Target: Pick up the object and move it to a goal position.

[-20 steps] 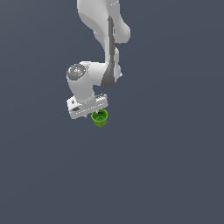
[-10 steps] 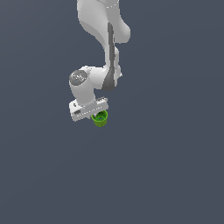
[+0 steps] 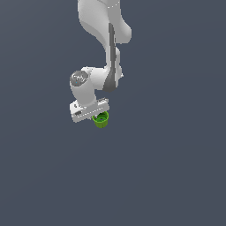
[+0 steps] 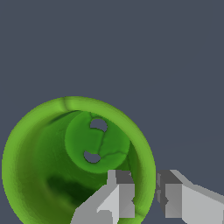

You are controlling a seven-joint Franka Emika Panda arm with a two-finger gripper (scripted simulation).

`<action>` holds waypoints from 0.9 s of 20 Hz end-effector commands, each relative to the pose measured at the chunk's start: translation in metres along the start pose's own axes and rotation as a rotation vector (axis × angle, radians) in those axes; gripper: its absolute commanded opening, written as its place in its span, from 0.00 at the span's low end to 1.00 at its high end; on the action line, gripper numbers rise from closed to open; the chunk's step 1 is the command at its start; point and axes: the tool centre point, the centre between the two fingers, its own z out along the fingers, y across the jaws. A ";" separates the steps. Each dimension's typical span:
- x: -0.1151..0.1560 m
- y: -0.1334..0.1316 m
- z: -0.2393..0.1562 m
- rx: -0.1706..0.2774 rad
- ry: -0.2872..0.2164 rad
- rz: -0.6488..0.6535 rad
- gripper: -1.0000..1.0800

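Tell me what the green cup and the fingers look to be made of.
Green cup: looks like smooth plastic, bright colour, darker in patches inside, with soft sheen, though a render leaves this open. Fingers: flat matte grey, plastic or painted metal; faceted, no shine. One sits inside the rim, one outside.

Bright green cup (image 4: 52, 166), white arm (image 3: 103, 26), dark grey-blue background (image 3: 176, 167).

A plain, dark slate-grey surface (image 3: 176, 176) filled the exterior view from edge to edge, flat and uniform in tone, with no markings, seams or edges visible. The wrist view showed the same dull grey-blue ground (image 4: 166, 52), equally unmarked. Whether it was a tabletop or a floor could not be told. Nothing else lay on it.
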 end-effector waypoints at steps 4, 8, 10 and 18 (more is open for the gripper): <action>0.004 0.002 -0.003 0.000 0.000 0.000 0.00; 0.012 0.006 -0.010 0.000 0.000 0.000 0.00; 0.018 0.009 -0.015 0.000 0.000 0.000 0.00; 0.052 0.026 -0.043 0.000 0.000 0.000 0.00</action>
